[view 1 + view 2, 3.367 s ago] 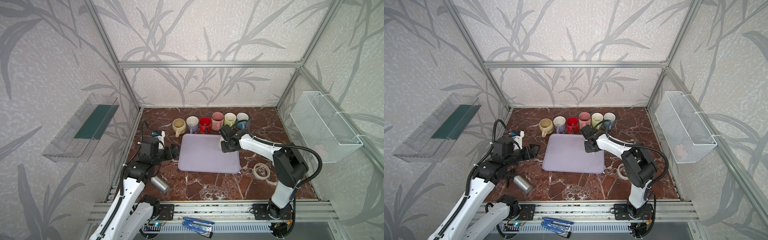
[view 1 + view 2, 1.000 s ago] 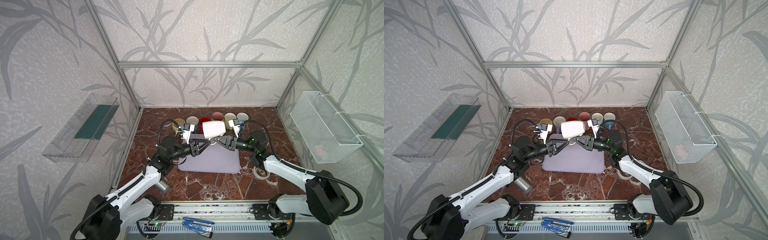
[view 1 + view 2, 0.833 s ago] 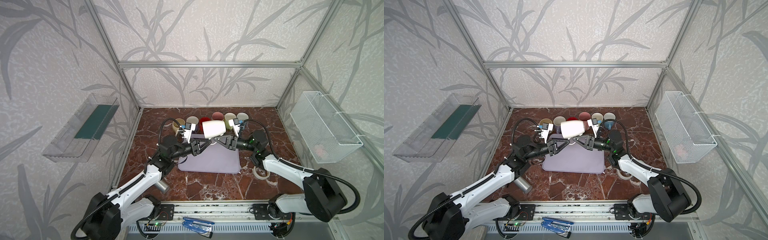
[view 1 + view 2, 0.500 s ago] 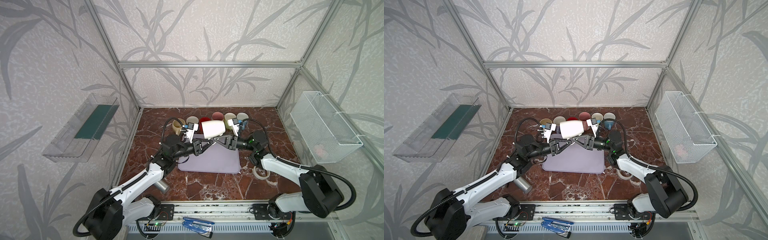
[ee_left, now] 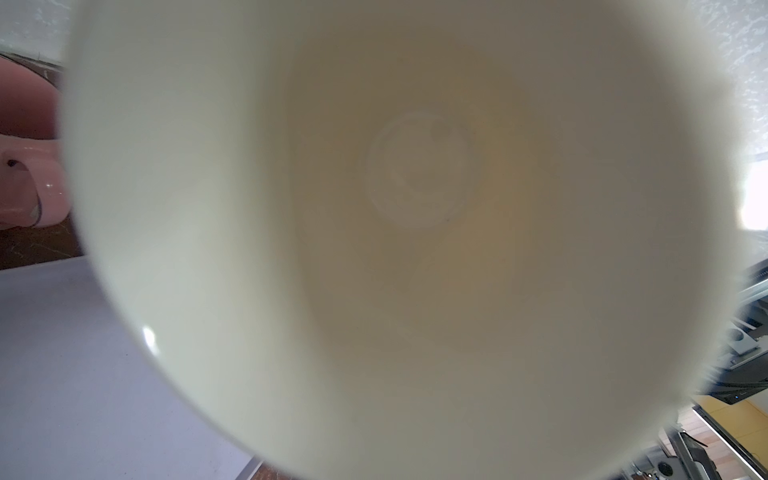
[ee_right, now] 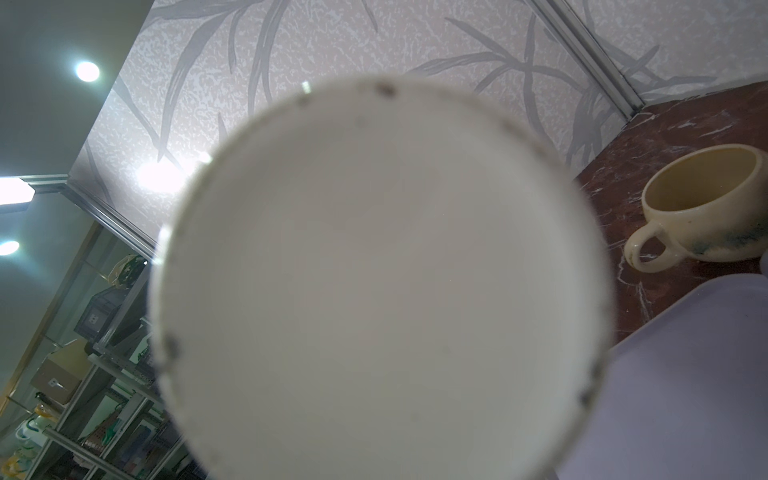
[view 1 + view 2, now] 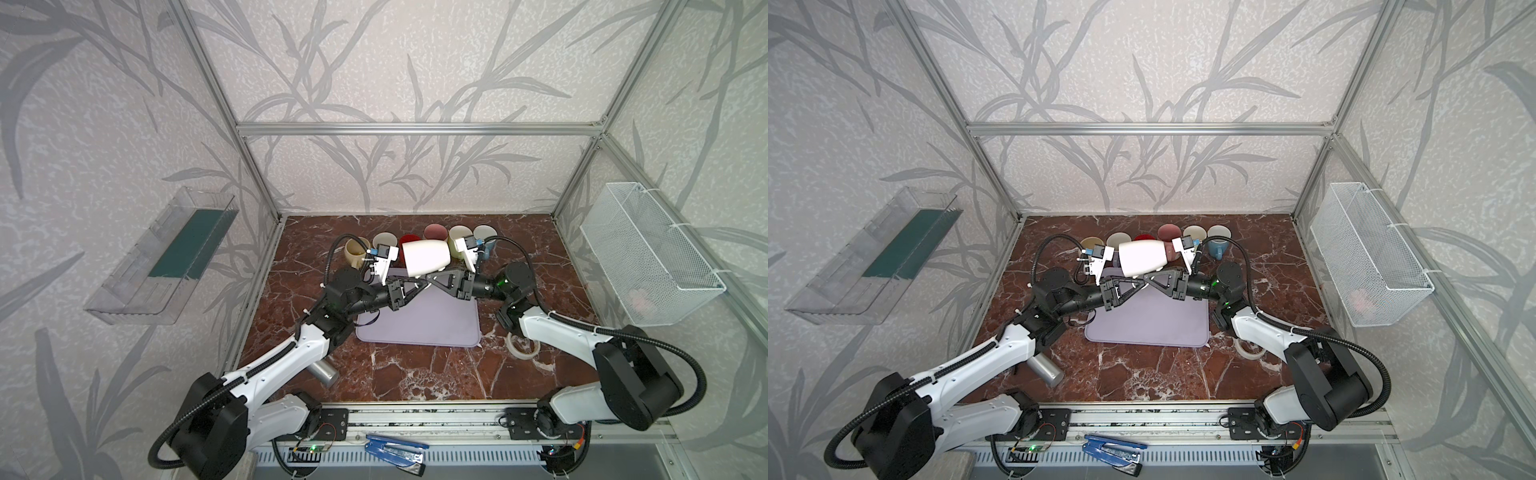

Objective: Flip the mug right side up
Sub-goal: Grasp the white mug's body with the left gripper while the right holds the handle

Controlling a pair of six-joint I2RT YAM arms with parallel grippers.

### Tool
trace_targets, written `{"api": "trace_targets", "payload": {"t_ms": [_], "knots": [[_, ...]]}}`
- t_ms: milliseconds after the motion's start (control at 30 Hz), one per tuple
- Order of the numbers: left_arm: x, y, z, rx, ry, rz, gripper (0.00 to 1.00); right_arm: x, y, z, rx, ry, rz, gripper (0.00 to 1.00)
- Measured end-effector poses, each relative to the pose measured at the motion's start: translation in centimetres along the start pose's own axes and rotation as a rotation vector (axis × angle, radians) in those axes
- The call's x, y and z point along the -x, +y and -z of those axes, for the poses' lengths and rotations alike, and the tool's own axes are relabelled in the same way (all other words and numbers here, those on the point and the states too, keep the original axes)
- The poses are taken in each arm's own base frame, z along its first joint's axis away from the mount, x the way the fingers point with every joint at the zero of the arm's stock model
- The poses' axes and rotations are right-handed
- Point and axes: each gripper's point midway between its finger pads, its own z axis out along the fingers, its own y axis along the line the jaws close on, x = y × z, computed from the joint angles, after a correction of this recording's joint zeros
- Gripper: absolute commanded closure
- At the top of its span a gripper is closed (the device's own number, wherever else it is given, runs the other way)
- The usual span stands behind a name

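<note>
A blue stapler [image 7: 395, 444] lies on the front rail at the bottom of both top views. Past it, on the marble tabletop [image 7: 415, 376], a metal cylinder [image 7: 324, 371] lies at lower left beside the left arm. A tape roll [image 7: 523, 345] sits at lower right, partly hidden by the right arm. At centre frame the left gripper [image 7: 420, 283] and right gripper [image 7: 434, 279] meet tip to tip above a lavender mat [image 7: 415, 326]. Just over them hangs the white mug [image 7: 424, 257], clear of the mat and on its side. Its mouth [image 5: 415, 232] faces the left wrist camera, and its flat base [image 6: 374, 282] fills the right wrist view. The right gripper is clamped on the mug from beneath, the exact hold hidden. Whether the left gripper is clenched or released cannot be told. Behind, a row of mugs [image 7: 384, 240] lines the upper middle of the frame, a cream cup [image 6: 702, 208] and a pink mug [image 5: 29, 187] among them. A wire basket [image 7: 648, 257] hangs at right, a clear tray [image 7: 166, 257] at left.
</note>
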Motion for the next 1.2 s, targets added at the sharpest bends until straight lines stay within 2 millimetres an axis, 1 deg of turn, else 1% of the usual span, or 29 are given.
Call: {"api": "trace_targets", "payload": {"t_ms": [100,267,367,433,533,633,800,900,1033,1100,1200], "knots": [[0.1,-0.1,0.0,-0.003,-0.004,0.004,1.0,0.1,-0.1,0.0,0.008,-0.003,0.01,1.0],[0.2,0.0,0.0,0.003,-0.01,0.003,1.0,0.1,-0.3,-0.1,0.017,-0.005,0.009,1.0],[0.3,0.1,0.1,0.009,-0.017,0.001,1.0,0.1,-0.3,-0.1,0.019,-0.001,0.01,0.87],[0.1,0.1,0.3,0.015,-0.022,-0.002,1.0,-0.1,-0.3,-0.2,0.025,0.008,0.012,0.74],[-0.2,0.0,0.7,0.03,-0.032,-0.022,1.0,-0.6,-0.2,-0.4,0.03,0.028,0.012,0.6],[-0.6,0.4,1.5,0.066,-0.046,-0.032,1.0,-0.9,-0.3,-0.5,0.027,0.04,0.015,0.52],[-0.6,0.9,2.9,0.136,-0.085,-0.056,1.0,-0.9,-1.1,-0.2,0.001,0.043,0.016,0.45],[-0.3,1.2,3.8,0.186,-0.117,-0.075,1.0,-0.8,-1.7,0.2,-0.024,0.039,0.015,0.43],[0.2,1.9,5.6,0.29,-0.165,-0.099,1.0,-0.7,-2.7,1.0,-0.081,0.028,0.015,0.42],[0.3,2.7,6.7,0.36,-0.182,-0.107,1.0,-0.7,-3.0,1.4,-0.118,0.024,0.023,0.42],[-0.1,4.6,8.4,0.496,-0.177,-0.106,1.0,-0.5,-3.3,2.1,-0.206,0.006,0.056,0.39]]}}
